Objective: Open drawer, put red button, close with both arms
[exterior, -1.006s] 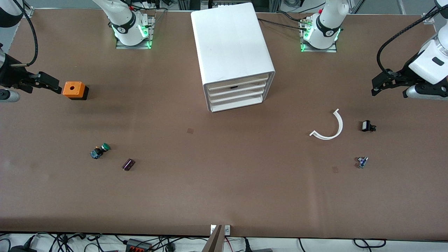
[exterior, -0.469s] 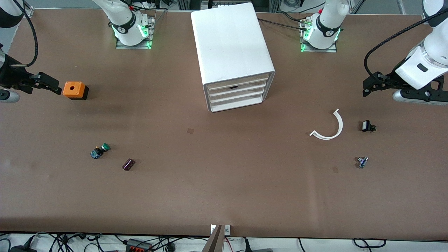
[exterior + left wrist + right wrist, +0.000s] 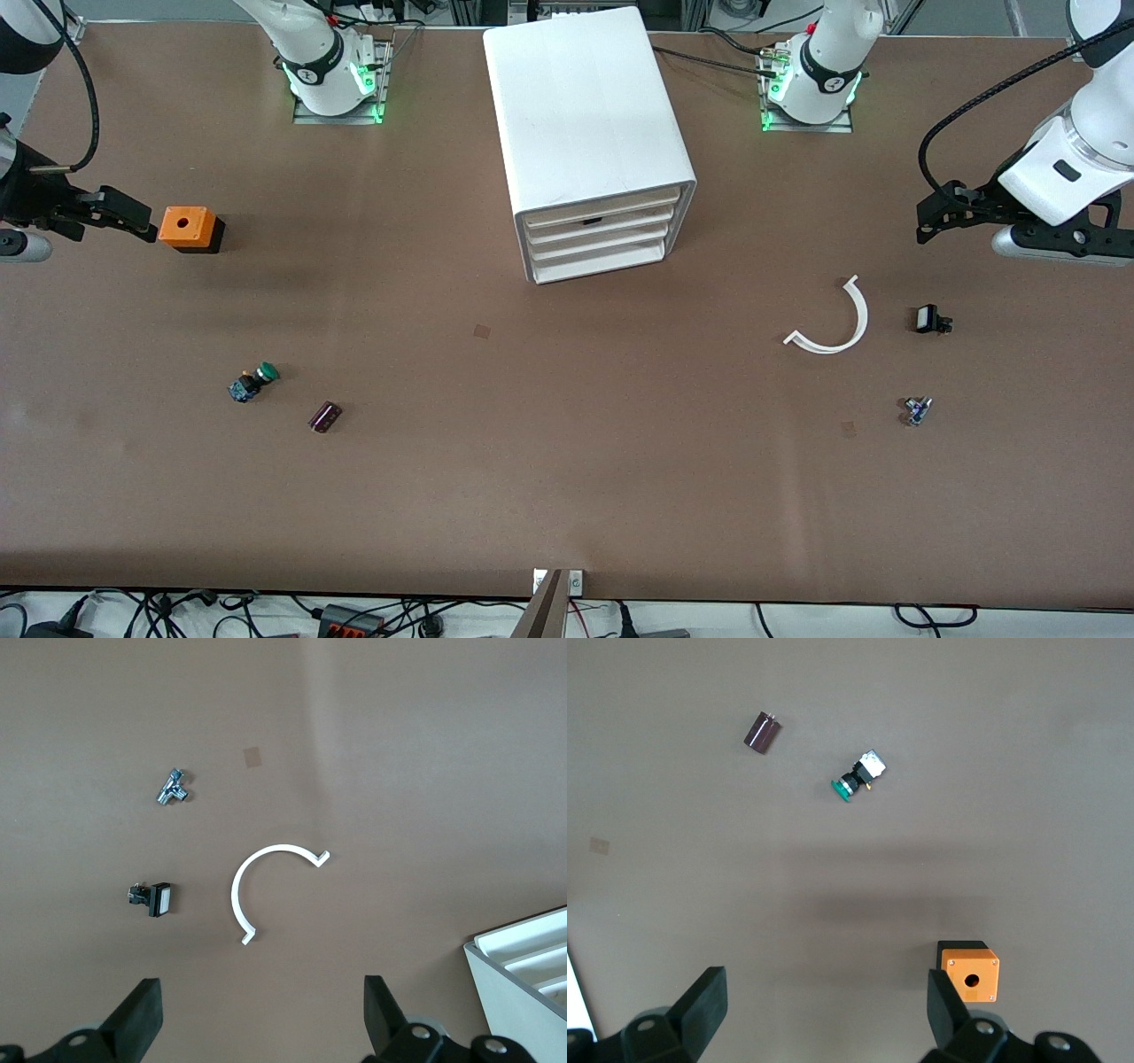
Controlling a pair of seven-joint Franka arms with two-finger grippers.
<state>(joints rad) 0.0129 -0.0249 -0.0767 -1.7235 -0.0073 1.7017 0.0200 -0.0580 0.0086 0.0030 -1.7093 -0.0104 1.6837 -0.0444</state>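
All drawers (image 3: 595,237) were shut and no red button showed. Both grippers, left (image 3: 930,221) and right (image 3: 133,217), hung apart over the surface (image 3: 567,461).

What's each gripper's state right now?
Left gripper: open, holding nothing, over bare table at the left arm's end.
Right gripper: open, holding nothing, beside the orange box.

Left arm: reached in from its end of the table, wrist tilted down, held up over the tabletop.
Left gripper (image 3: 930,220): hung in the air, fingers (image 3: 142,1014) spread wide apart, nothing between them.
Right arm: came in high from its own end of the table, forearm nearly level.
Right gripper (image 3: 133,215): up off the table, fingers (image 3: 707,1003) wide apart, holding nothing.
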